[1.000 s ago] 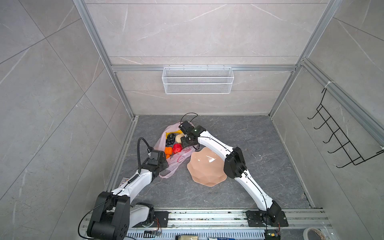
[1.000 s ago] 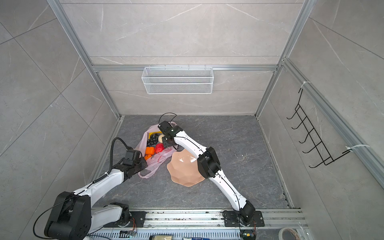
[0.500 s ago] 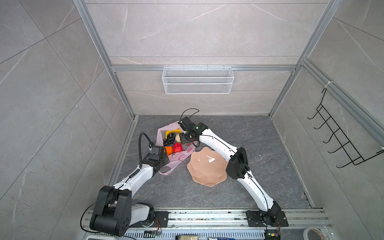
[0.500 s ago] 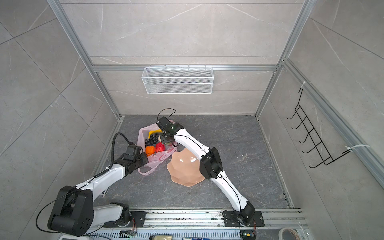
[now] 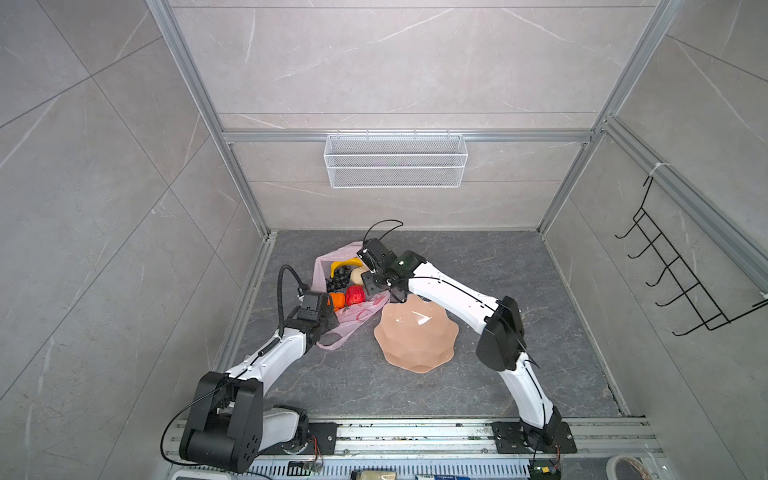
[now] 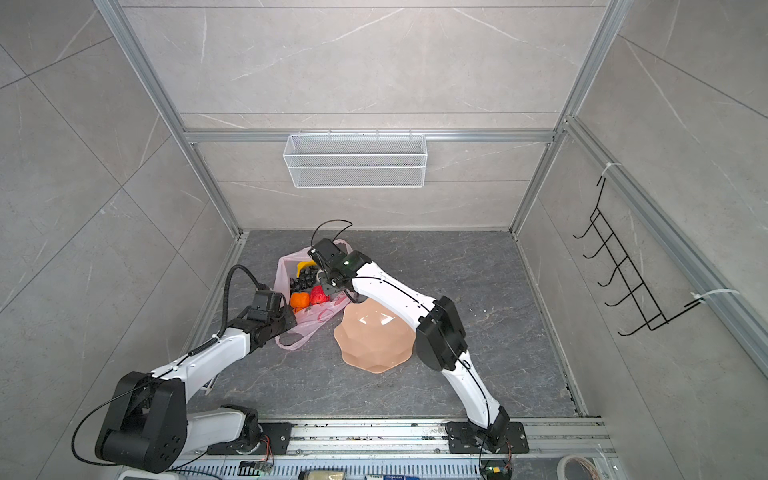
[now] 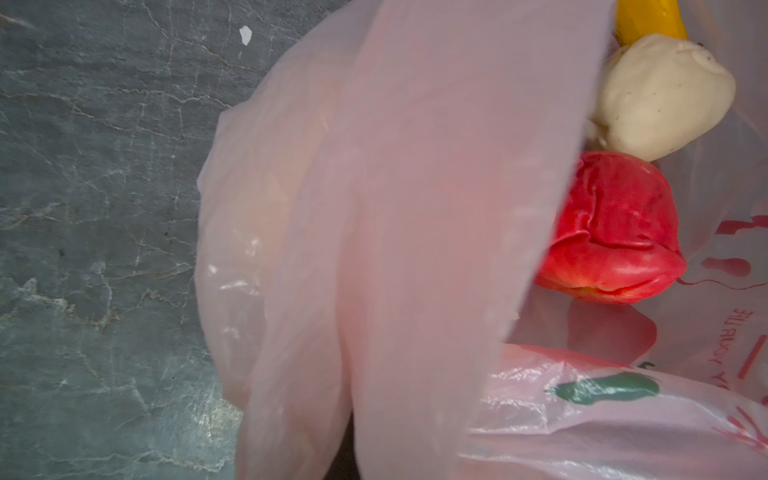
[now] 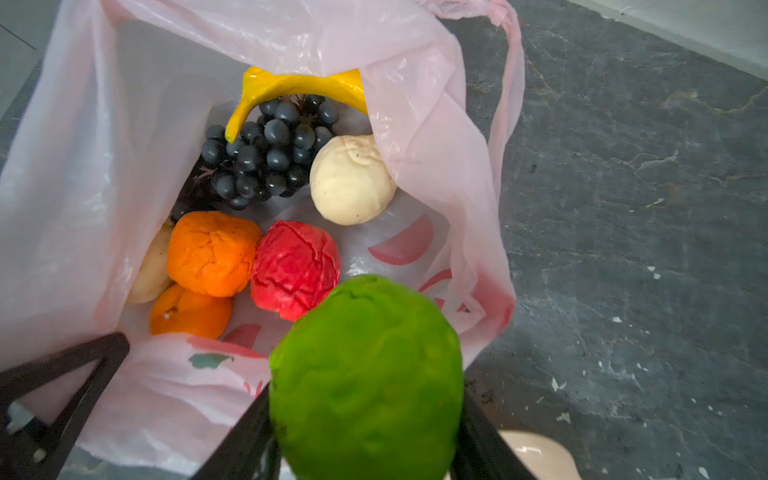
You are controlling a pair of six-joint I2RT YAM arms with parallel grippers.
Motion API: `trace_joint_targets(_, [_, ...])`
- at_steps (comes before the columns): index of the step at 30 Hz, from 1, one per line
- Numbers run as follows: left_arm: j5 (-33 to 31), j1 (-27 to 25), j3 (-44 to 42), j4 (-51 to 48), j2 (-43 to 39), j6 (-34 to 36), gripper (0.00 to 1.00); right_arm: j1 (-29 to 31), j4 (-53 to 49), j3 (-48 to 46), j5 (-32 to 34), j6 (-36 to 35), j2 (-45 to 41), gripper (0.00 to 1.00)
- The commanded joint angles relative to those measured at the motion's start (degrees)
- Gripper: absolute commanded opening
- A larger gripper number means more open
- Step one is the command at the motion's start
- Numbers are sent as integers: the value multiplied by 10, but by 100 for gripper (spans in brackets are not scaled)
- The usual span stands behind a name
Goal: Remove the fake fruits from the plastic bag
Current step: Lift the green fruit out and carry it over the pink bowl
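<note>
Right wrist view: the right gripper (image 8: 365, 440) clamps the bumpy green fruit (image 8: 368, 374) between its black fingers (image 8: 245, 451), just above the open mouth of the plastic bag (image 8: 75, 187). Inside the bag lie the yellow banana (image 8: 299, 83), the grape bunch (image 8: 262, 158), a cream lump (image 8: 351, 180), the red apple (image 8: 295, 270), two oranges (image 8: 212, 253) and a second cream lump (image 8: 151, 270) half hidden against the bag wall. In both top views the bag rests on the grey floor (image 5: 519, 270) just beside the peach plate (image 5: 415, 336). The left gripper (image 5: 325, 311) sits at the bag's near rim, jaws closed on the pink film, which stretches across the left wrist view.
</note>
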Motion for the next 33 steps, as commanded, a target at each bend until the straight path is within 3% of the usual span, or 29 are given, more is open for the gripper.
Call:
trace_joint_targets(1, [-15,-3,1,3,-9,14,0,4,83,-104,45,-13,-84,50])
trace_joint_targets(8, [-21,-2,-1,4,-10,15,0,13,146,-320,86,7,-202,50])
trace_joint_targets(16, [-25,-2,-3,5,-14,12,0,34,152,-459,107,46,-263,50])
trace_joint_targets(20, [-25,-2,-4,5,-15,13,0,47,155,-482,112,60,-258,49])
trace_joint_targets(33, [-25,-2,-4,8,-11,10,0,89,124,-450,262,102,-178,50])
